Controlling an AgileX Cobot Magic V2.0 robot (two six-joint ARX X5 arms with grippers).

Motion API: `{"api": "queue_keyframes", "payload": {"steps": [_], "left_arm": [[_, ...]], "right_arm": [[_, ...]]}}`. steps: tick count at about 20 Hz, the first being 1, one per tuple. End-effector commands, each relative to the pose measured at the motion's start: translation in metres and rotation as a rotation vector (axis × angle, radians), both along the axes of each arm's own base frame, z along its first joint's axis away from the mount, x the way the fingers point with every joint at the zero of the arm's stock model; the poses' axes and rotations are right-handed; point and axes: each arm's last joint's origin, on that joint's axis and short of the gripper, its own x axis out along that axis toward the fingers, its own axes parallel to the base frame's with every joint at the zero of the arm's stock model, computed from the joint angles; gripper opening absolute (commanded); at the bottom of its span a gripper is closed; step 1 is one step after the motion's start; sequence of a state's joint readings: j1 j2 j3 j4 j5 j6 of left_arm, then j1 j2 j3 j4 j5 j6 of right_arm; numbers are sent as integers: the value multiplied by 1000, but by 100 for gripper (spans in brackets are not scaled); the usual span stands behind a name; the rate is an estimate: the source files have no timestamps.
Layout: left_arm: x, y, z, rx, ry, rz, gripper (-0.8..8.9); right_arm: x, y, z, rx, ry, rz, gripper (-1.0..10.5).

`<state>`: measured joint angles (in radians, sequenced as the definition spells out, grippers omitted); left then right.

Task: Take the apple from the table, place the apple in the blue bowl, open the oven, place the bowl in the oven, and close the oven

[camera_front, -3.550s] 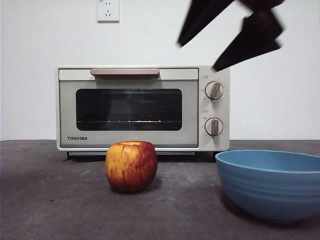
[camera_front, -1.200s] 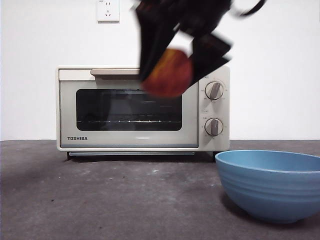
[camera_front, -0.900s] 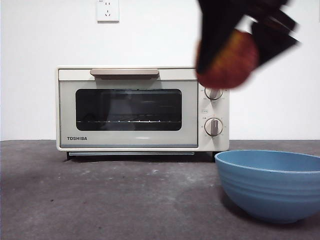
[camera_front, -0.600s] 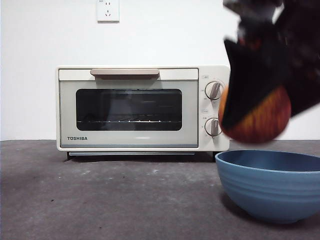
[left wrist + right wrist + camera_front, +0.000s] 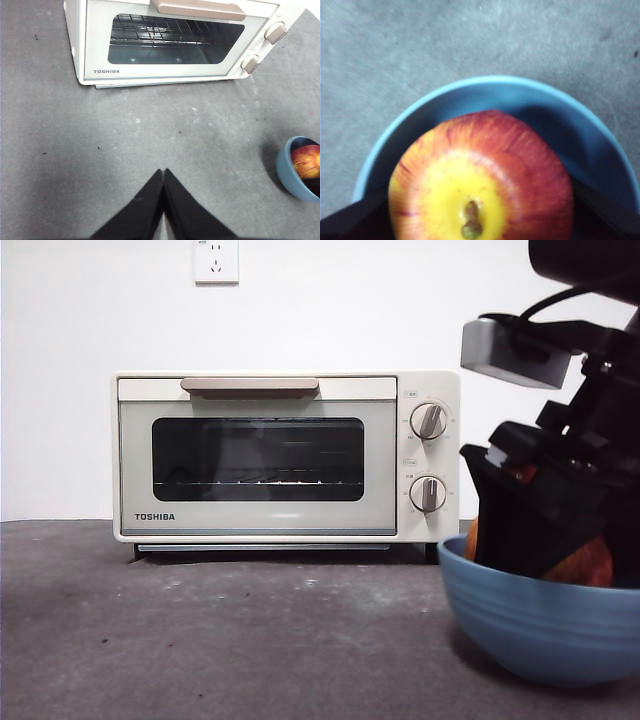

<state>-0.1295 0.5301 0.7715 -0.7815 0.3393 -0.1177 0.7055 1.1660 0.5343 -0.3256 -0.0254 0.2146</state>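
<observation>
The red and yellow apple [image 5: 480, 180] sits low inside the blue bowl [image 5: 445, 95], and my right gripper [image 5: 545, 550] is opening around it. Its black fingers [image 5: 340, 222] flank the fruit on both sides. In the front view the bowl [image 5: 540, 625] stands at the right on the table [image 5: 250, 640], and only slivers of the apple [image 5: 590, 565] show past the dark jaws. The cream oven [image 5: 260, 525] stands behind with its door closed. My left gripper [image 5: 163, 172] hangs shut over bare table in front of the oven [image 5: 165, 75], well away from the bowl [image 5: 286, 167].
A wall socket [image 5: 216, 260] sits on the white wall above the oven. The oven's two knobs [image 5: 428, 421] face the front, close to the right arm. Bare grey table stretches between the oven and the near edge.
The right gripper took the apple from the table before the oven, lifted it, carried it right and lowered it into the blue bowl. The oven and bowl stayed put.
</observation>
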Motion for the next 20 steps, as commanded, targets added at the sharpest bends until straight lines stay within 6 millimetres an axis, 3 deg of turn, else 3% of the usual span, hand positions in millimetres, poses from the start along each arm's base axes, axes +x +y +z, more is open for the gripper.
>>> {"api": "queue_keyframes", "payload": {"steps": [1, 5, 11, 16, 20], "left_arm": [[0, 0, 7, 5, -30, -8, 7], [0, 0, 7, 5, -31, -9, 7], [3, -1, 6, 6, -20, -9, 7], [11, -2, 8, -8, -43, -3, 7], [34, -11, 10, -21, -57, -41, 7]], "right_arm": [[1, 3, -5, -13, 25, -1, 420], [3, 5, -2, 7, -1, 4, 420], [4, 7, 23, 5, -29, 31, 438], [3, 3, 60, -47, -84, 22, 438], [-3, -15, 95, -198, -187, -111, 438]]}}
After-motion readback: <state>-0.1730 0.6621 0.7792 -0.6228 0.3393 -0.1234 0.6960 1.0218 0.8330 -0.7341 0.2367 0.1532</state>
